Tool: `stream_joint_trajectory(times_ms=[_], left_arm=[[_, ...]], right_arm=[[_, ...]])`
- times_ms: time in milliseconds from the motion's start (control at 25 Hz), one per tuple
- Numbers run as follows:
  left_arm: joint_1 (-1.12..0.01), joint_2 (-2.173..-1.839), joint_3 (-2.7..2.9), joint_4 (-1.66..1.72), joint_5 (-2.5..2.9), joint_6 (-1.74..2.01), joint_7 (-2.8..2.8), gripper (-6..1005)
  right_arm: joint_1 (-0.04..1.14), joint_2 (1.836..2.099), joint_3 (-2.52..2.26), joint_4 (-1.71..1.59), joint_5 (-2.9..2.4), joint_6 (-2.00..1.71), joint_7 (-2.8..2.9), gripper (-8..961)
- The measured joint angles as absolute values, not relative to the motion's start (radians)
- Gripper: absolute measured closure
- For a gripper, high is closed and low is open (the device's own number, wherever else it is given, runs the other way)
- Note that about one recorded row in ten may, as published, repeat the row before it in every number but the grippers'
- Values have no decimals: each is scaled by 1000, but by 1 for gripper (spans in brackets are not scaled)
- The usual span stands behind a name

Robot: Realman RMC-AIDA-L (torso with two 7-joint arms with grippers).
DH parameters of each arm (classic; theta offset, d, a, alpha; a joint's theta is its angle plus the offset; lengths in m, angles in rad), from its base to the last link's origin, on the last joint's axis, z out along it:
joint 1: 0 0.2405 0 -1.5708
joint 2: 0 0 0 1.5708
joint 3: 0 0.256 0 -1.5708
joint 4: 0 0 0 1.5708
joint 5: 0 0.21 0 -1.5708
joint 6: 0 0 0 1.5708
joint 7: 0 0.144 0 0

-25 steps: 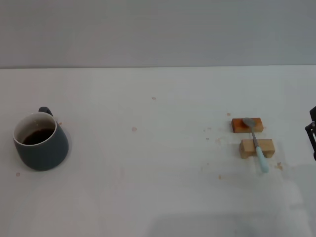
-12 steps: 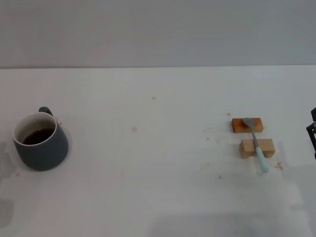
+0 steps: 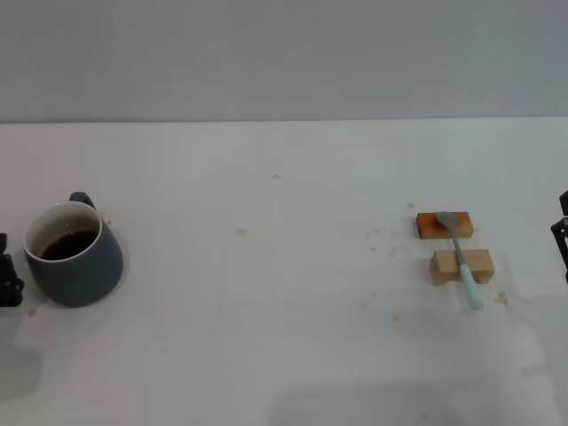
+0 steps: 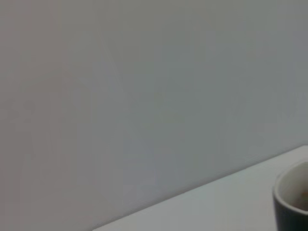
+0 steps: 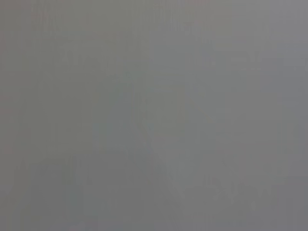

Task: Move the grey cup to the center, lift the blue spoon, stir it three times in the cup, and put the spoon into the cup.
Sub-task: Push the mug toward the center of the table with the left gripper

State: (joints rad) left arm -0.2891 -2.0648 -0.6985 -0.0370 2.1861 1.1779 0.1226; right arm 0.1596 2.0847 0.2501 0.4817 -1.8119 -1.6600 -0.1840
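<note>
The grey cup stands at the left of the white table with dark liquid inside and its handle toward the back. Its rim also shows in the left wrist view, the grey cup at the picture's edge. The blue spoon lies across two small wooden blocks at the right, metal bowl on the far block, pale handle pointing toward the front. My left gripper shows as a dark part at the left edge, just beside the cup. My right gripper peeks in at the right edge, apart from the spoon.
An orange-brown block and a lighter wooden block hold up the spoon. Small stains and crumbs dot the table. A grey wall rises behind the table's far edge. The right wrist view is plain grey.
My left gripper has come into view at the left edge, next to the cup. The cup, spoon and right gripper have not moved.
</note>
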Motion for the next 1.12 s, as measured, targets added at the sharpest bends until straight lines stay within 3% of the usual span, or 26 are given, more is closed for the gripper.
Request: stream_joint_trajectory(times_ms=[1120], left_arm=[[-313, -2069, -560, -80, 2181, 1148, 178, 1001]], right_arm=[[153, 2085, 250, 484, -1813, -1660, -184, 203]])
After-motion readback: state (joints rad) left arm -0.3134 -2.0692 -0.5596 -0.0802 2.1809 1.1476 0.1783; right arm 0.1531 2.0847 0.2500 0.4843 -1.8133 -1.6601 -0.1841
